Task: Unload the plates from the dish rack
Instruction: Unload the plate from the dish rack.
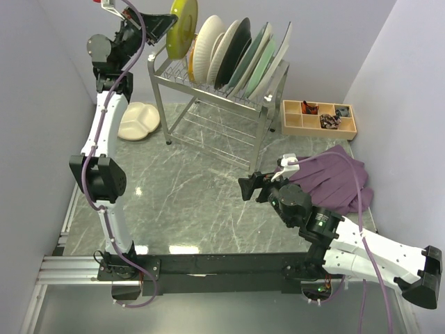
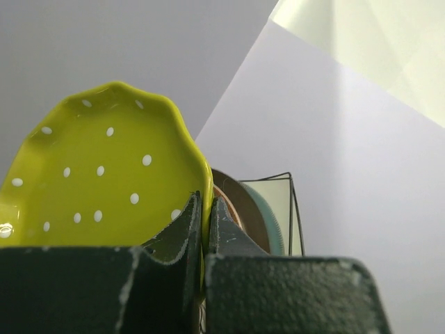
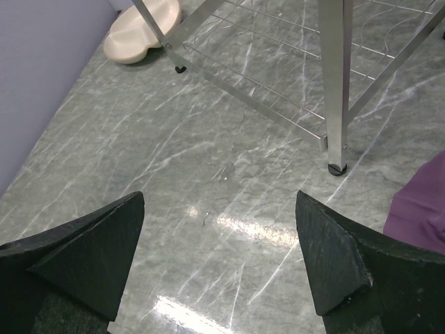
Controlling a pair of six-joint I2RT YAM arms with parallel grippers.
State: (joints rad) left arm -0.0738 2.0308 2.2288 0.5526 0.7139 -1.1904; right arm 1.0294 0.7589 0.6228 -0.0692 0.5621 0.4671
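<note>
From above, I see the left tool (image 1: 169, 28) clenched on the yellow dotted plate (image 1: 183, 26), held over the left end of the dish rack (image 1: 208, 104) (the other plates (image 1: 236, 56) stand on edge in it). A divided plate (image 1: 139, 122) lies on the bench (image 1: 195, 209) beside the rack. On the left wrist view, the fingers (image 2: 184, 233) pinch the yellow plate's rim. On the right wrist view, the right tool (image 3: 219, 202) hangs released, jaws wide apart over the bench.

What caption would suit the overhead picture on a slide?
Left pincer holds a yellow plate at the rack's left end; right pincer hovers open, empty.
</note>
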